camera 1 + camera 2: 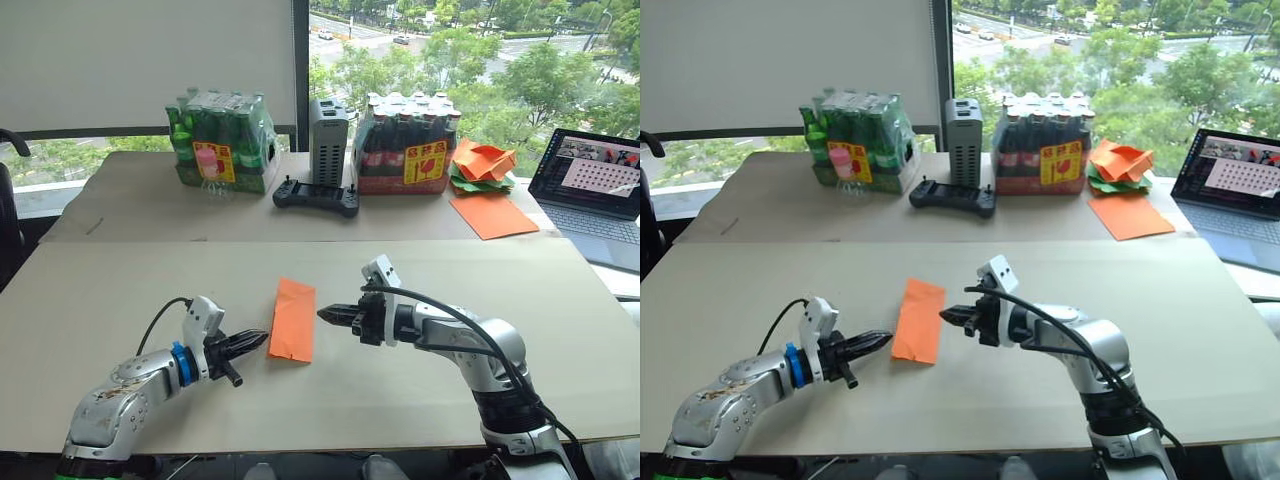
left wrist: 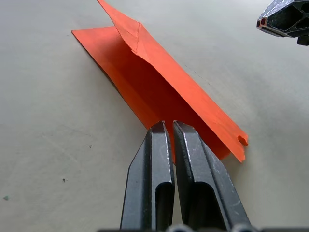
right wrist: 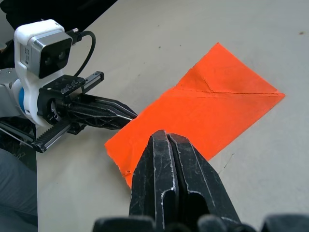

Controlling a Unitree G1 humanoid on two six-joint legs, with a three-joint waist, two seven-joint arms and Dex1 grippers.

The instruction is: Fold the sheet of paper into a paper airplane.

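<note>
Between the two grippers on the near table (image 1: pixel 120 290) lies the paper (image 1: pixel 293 319), folded to a narrow strip, long axis running 12 to 6. Left gripper (image 1: pixel 258 339) sits at its 8 o'clock, tips pinched together, empty, at the near left edge; whether it touches, can't tell. Right gripper (image 1: pixel 326 314) at 3 o'clock, also pinched together and empty, just off the right edge. Left looks nearer. Next fold likely needs one tip pinning while the other lifts an edge.

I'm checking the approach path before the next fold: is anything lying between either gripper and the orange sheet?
Nothing visible does. The sheet of paper lies on bare table, with the left gripper at one long edge and the right gripper at the other. The bottle packs and crumpled papers sit far back.
</note>
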